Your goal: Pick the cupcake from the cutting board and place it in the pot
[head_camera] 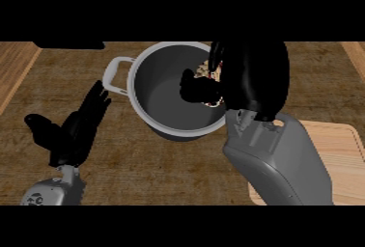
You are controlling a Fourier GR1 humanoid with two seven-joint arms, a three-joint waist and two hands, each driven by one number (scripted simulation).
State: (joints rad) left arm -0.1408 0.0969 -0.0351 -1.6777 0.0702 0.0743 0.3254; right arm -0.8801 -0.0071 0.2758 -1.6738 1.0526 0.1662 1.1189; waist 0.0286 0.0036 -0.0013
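Cupcake, mostly hidden in my right hand with fingers curled round it, sits over the pot at upper centre, off the board at right, so only letting go remains; left hand rests open at left.

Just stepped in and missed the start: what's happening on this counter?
The robot's right hand is over the open grey metal pot, fingers curled round a small cupcake that is mostly hidden. It appears not yet released. The left hand rests open on the brown counter, left of the pot. The light wooden cutting board lies at right, partly under the right forearm.
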